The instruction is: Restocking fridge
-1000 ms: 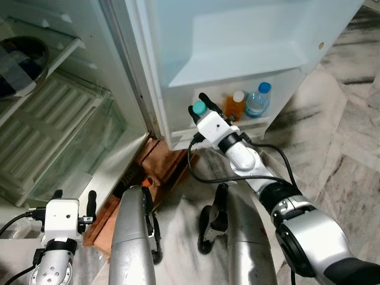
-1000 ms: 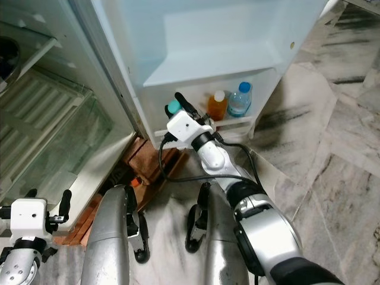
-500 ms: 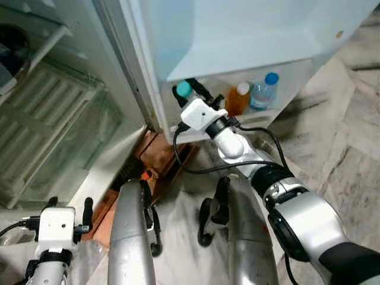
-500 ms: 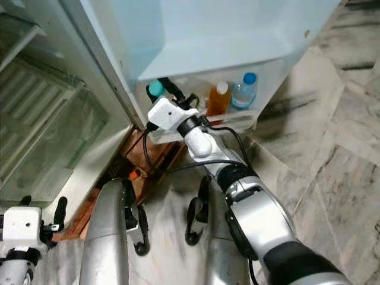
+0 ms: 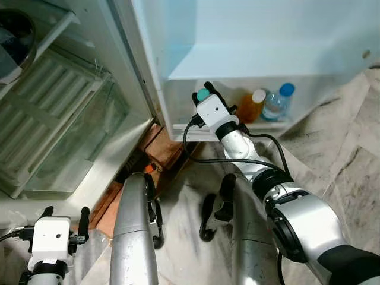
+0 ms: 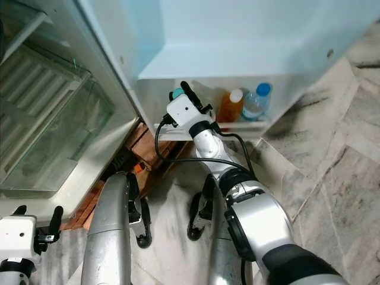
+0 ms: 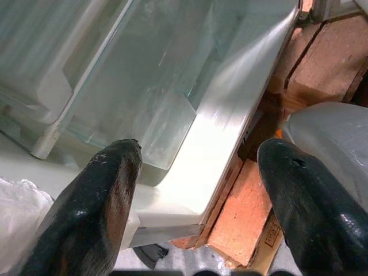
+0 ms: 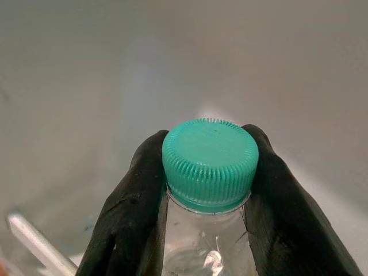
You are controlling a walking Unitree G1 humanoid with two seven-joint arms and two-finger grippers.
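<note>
— Right gripper: how does it sit in the eye views?

— Arm stretched forward toward 12 o'clock, fingers clamped on the bottle just under its teal cap, at the door shelf. An orange bottle and a blue-capped bottle stand on that shelf, at 3 o'clock from it.

— And the left gripper?

— Low at 7 o'clock, arm hanging, fingers apart.

— Left wrist view?

— Fingers spread wide, with a glass drawer and bricks beyond.

— Right wrist view?

— Both pads squeeze the neck below the cap.
</note>
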